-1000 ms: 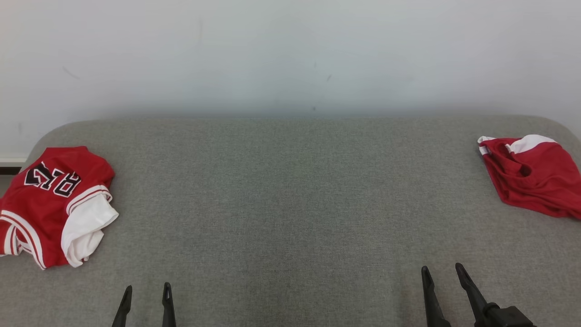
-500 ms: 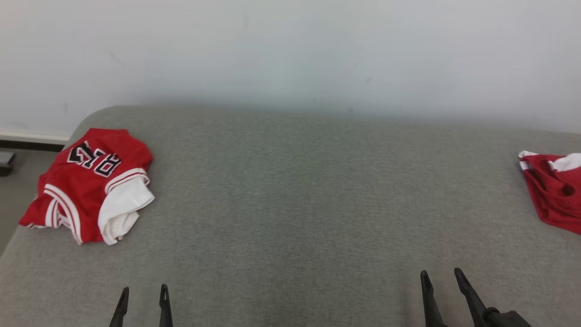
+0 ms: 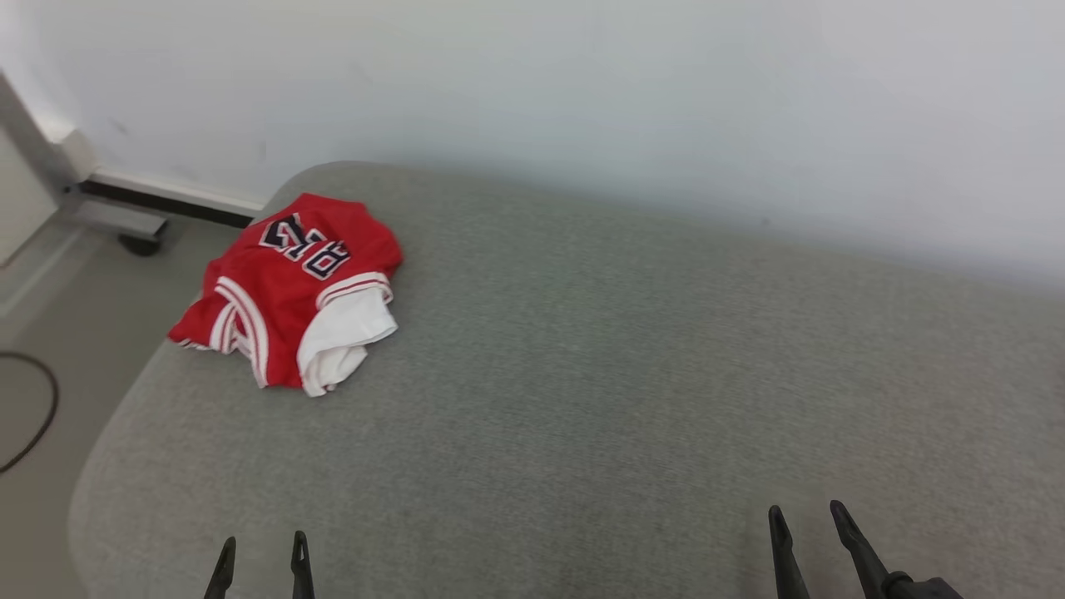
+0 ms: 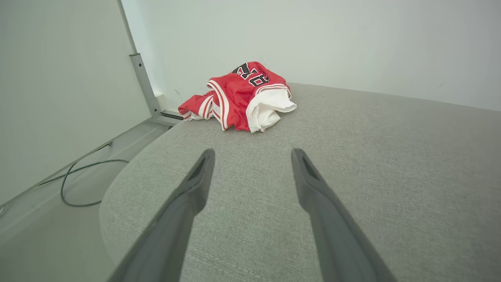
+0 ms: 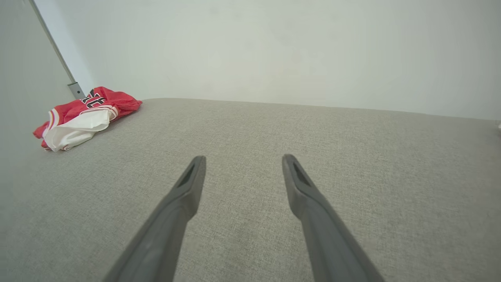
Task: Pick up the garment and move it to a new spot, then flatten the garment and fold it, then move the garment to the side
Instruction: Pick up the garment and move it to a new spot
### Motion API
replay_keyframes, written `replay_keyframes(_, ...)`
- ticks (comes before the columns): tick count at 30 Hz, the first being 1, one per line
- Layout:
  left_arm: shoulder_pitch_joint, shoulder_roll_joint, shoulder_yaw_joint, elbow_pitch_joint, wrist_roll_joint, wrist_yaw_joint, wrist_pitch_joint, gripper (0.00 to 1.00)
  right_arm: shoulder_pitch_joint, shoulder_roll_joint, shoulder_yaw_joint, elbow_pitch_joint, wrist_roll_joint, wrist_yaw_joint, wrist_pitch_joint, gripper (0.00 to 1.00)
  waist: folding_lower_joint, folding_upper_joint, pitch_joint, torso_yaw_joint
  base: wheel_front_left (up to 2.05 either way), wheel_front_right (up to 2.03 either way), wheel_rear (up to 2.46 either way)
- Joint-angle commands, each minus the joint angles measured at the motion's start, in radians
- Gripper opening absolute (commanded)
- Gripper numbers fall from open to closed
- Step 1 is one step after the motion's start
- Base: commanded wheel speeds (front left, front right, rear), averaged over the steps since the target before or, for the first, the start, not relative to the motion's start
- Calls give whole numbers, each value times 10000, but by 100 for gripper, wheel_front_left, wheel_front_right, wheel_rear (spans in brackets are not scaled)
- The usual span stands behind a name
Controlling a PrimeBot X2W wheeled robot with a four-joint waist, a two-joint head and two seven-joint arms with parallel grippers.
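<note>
A: Where does the crumpled red-and-white jersey garment with dark block lettering lie?
B: At the far left corner of the grey woven-fabric cushioned surface, close to its rounded edge. It is bunched, not flat. The lettering faces up on the red panel, and a white sleeve spills out toward the near side.
A: And the left gripper?
B: Low left in the head view, its two dark fingers spread apart with nothing between them. It is over bare fabric, well short of the garment. In the left wrist view the garment sits ahead of the fingers, near the line of the gap.
A: The right gripper?
B: Low right in the head view, fingers likewise parted and empty, well apart from the garment. In the right wrist view the garment shows far off at the left side.
A: Surroundings?
B: A plain white wall stands behind the surface. To its left is a pale floor with a thin dark cable curving across it. A grey metal upright stands at the wall corner.
</note>
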Motion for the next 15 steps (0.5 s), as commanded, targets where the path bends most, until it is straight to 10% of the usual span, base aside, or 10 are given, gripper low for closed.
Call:
replay_keyframes(1,54,-14,15,-6,-14,34,-32,100,34,28,9,-14,-15,-25,1,100,0,0,-28,708,0,0,0)
replay_keyframes(15,139,-16,160,-109,-123,155,-32,100,-132,25,168,41,-116,-25,1,100,0,0,69,1714,0,0,0)
